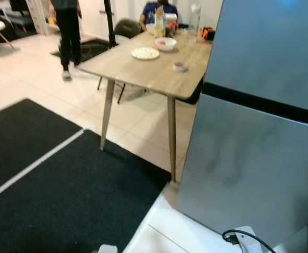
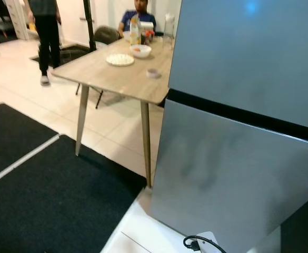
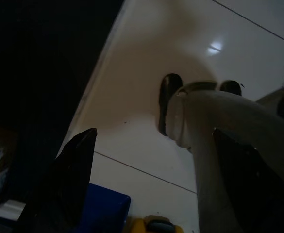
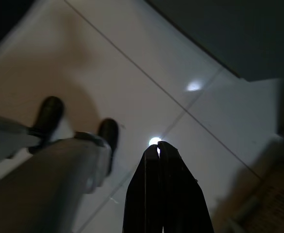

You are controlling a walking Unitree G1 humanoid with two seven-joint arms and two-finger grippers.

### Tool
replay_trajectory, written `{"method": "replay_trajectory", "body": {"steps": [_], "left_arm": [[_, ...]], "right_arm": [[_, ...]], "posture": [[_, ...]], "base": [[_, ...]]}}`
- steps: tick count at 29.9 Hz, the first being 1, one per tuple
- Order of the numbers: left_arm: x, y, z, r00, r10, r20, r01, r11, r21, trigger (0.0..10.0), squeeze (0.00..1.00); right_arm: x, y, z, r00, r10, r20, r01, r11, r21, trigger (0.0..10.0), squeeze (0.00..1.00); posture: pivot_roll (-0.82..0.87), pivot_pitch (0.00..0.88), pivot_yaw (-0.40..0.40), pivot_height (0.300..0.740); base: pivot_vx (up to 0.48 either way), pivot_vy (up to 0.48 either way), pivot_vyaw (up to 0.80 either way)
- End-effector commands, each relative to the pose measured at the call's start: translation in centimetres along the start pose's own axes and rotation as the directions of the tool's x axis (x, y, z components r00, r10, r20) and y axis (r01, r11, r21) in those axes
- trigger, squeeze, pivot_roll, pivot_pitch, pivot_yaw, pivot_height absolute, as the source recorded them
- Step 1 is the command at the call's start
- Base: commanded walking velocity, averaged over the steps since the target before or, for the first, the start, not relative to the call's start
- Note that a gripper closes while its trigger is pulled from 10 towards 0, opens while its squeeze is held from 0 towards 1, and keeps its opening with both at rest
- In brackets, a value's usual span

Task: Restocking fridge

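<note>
The fridge (image 1: 259,132) door, stiff and heavy, wants gripping at its edge; left claw (image 3: 151,184) apart, right claw (image 4: 163,160) together, both idle.

grey fridge (image 1: 259,158), black rug (image 1: 64,195)

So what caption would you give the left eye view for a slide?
Closed grey two-door fridge beside a light wooden table holding a white plate and bowl.
</note>
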State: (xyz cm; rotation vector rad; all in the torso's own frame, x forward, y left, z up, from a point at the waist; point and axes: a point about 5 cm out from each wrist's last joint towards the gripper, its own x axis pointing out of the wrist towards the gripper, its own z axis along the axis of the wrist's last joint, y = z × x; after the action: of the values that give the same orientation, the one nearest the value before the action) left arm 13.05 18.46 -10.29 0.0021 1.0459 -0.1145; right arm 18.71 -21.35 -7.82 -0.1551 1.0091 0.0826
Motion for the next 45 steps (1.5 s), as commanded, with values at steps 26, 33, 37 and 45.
{"method": "replay_trajectory", "body": {"steps": [26, 33, 37, 45], "left_arm": [[-0.2, -0.4, -1.6, 0.998, 0.009, -0.064, -0.008, 1.000, 0.006, 10.0, 0.00], [-0.4, -0.2, -1.9, 0.997, 0.034, -0.066, -0.034, 0.999, 0.000, 10.0, 0.00], [-0.3, -0.1, -1.7, 0.997, 0.034, -0.064, -0.035, 0.999, -0.009, 10.0, 0.00], [-0.2, -0.3, -1.5, 0.998, 0.030, -0.052, -0.031, 1.000, -0.007, 10.0, 0.00]], "right_arm": [[-0.3, 0.0, -1.7, 0.997, 0.054, -0.063, -0.056, 0.998, -0.031, 10.0, 0.00], [-0.4, 0.1, -2.3, 0.995, 0.058, -0.082, -0.061, 0.997, -0.037, 10.0, 0.00], [-0.4, 0.2, -2.4, 0.995, 0.063, -0.084, -0.066, 0.997, -0.043, 10.0, 0.00], [-0.4, 0.2, -2.3, 0.995, 0.065, -0.081, -0.070, 0.996, -0.050, 10.0, 0.00]], "posture": [[-0.07, 0.000, -0.022, 0.740], [-0.07, 0.000, -0.018, 0.740], [-0.08, 0.000, -0.016, 0.740], [-0.08, 0.000, -0.014, 0.740]], "base": [[0.000, 0.000, 0.54], [0.000, 0.000, 0.79], [0.000, 0.000, 0.79], [0.000, 0.000, 0.79]]}}
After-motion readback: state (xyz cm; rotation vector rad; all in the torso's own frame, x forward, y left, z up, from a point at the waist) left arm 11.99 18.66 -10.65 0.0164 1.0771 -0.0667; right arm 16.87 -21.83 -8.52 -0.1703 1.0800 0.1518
